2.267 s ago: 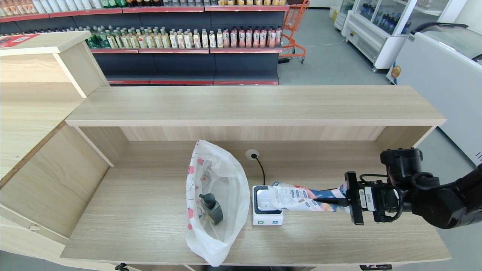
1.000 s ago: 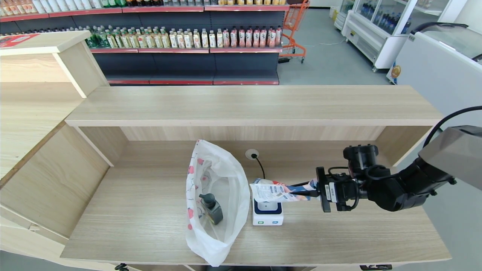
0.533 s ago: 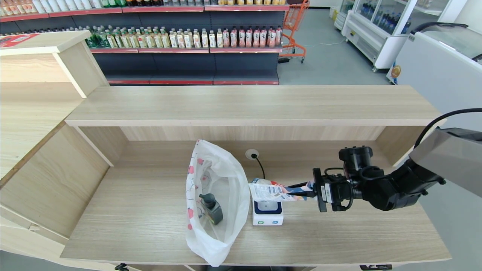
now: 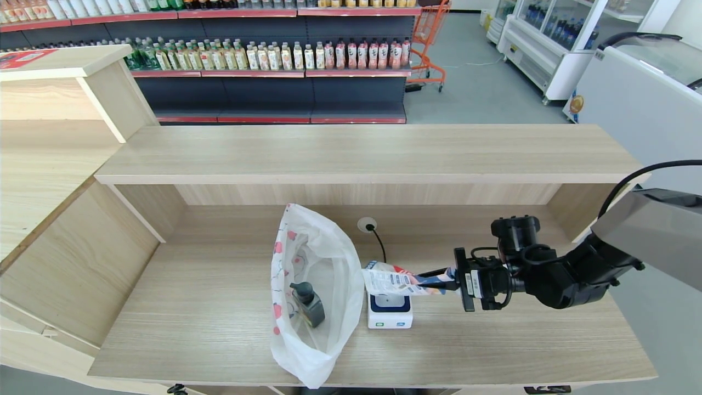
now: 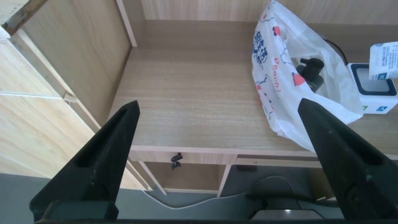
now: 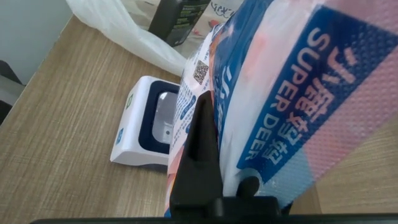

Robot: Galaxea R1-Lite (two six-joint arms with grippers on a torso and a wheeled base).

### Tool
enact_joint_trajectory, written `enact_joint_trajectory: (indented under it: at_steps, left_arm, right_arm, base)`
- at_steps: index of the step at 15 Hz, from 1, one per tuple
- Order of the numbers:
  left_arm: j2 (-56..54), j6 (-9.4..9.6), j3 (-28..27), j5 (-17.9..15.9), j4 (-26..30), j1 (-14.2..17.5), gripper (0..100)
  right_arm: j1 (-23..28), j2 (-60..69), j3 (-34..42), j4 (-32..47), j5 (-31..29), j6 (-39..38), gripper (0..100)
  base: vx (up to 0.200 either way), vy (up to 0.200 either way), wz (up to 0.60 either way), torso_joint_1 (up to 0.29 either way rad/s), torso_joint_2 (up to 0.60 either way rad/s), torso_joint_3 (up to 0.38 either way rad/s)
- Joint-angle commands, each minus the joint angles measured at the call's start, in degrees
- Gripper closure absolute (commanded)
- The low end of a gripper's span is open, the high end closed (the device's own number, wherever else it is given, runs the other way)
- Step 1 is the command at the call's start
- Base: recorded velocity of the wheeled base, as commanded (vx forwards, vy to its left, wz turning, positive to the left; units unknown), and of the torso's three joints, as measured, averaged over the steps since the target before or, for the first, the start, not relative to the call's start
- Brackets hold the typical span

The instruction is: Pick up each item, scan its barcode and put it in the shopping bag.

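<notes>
Since right claw (image 4: 447,281), clamped on soft pack (image 4: 392,281), has edged across barcode scanner (image 4: 389,317) toward shopping bag (image 4: 334,258): scan likely done, bagging next.

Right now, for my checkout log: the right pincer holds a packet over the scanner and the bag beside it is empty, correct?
Not empty: the head view shows a dark pump bottle in the bag. The right pincer does hold the packet over the scanner.

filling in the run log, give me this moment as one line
right gripper: shut on package, over scanner | left gripper: open, empty | shopping bag: pump bottle inside | package not yet bagged
</notes>
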State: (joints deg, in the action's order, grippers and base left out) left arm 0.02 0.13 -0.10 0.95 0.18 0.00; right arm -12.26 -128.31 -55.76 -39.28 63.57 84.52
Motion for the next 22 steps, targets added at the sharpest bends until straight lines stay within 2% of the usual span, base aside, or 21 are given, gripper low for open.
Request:
enact_joint_trajectory:
  at_steps: [1, 7, 9, 10, 11, 12, 13, 15, 16, 17, 19, 22]
  left_arm:
    - [-0.02, 0.04, 0.01, 0.02, -0.01, 0.0, 0]
    - [-0.02, 0.04, 0.01, 0.02, -0.01, 0.0, 0]
    - [-0.02, 0.04, 0.01, 0.02, -0.01, 0.0, 0]
    - [-0.02, 0.04, 0.01, 0.02, -0.01, 0.0, 0]
    - [-0.02, -0.05, 0.01, 0.02, -0.01, 0.0, 0]
    - [-0.02, 0.04, 0.01, 0.02, -0.01, 0.0, 0]
    - [-0.02, 0.04, 0.01, 0.02, -0.01, 0.0, 0]
    - [-0.02, 0.04, 0.01, 0.02, -0.01, 0.0, 0]
    - [-0.02, -0.05, 0.01, 0.02, -0.01, 0.0, 0]
    - [-0.02, 0.04, 0.01, 0.02, -0.01, 0.0, 0]
    - [-0.02, 0.04, 0.01, 0.02, -0.01, 0.0, 0]
    - [-0.02, 0.04, 0.01, 0.02, -0.01, 0.0, 0]
  right_arm:
    - [-0.48, 0.07, -0.05, -0.01, -0.12, -0.05, 100]
    - [-0.04, 2.01, 1.18, 0.08, -0.2, -1.55, 100]
    - [2.86, 7.46, 2.32, -0.71, -0.12, -10.95, 100]
    - [3.21, 8.25, 2.32, -0.71, -0.12, -12.1, 100]
    - [5.32, 14.66, 3.03, -0.71, -0.38, -22.47, 100]
    - [6.29, 20.38, 2.41, -0.89, -3.19, -35.83, 100]
    - [6.46, 23.63, 2.23, -0.89, -6.27, -43.74, 100]
    - [4.71, 30.31, 2.59, -1.06, -16.99, -67.03, 100]
    - [3.21, 31.27, 2.76, -0.98, -20.6, -71.77, 100]
    - [0.66, 32.86, 3.73, -0.89, -28.77, -82.23, 100]
    - [-2.5, 33.74, 4.96, -0.27, -37.12, -92.6, 100]
    - [-2.85, 34.09, 8.83, 0.17, -38.79, -95.94, 100]
  base:
    - [0.0, 0.0, 0.0, 0.0, 0.0, 0.0]
    - [0.0, 0.0, 0.0, 0.0, 0.0, 0.0]
    - [0.0, 0.0, 0.0, 0.0, 0.0, 0.0]
    - [0.0, 0.0, 0.0, 0.0, 0.0, 0.0]
    - [0.0, 0.0, 0.0, 0.0, 0.0, 0.0]
    - [0.0, 0.0, 0.0, 0.0, 0.0, 0.0]
    - [0.0, 0.0, 0.0, 0.0, 0.0, 0.0]
    - [0.0, 0.0, 0.0, 0.0, 0.0, 0.0]
    - [0.0, 0.0, 0.0, 0.0, 0.0, 0.0]
    - [0.0, 0.0, 0.0, 0.0, 0.0, 0.0]
    - [0.0, 0.0, 0.0, 0.0, 0.0, 0.0]
    - [0.0, 0.0, 0.0, 0.0, 0.0, 0.0]
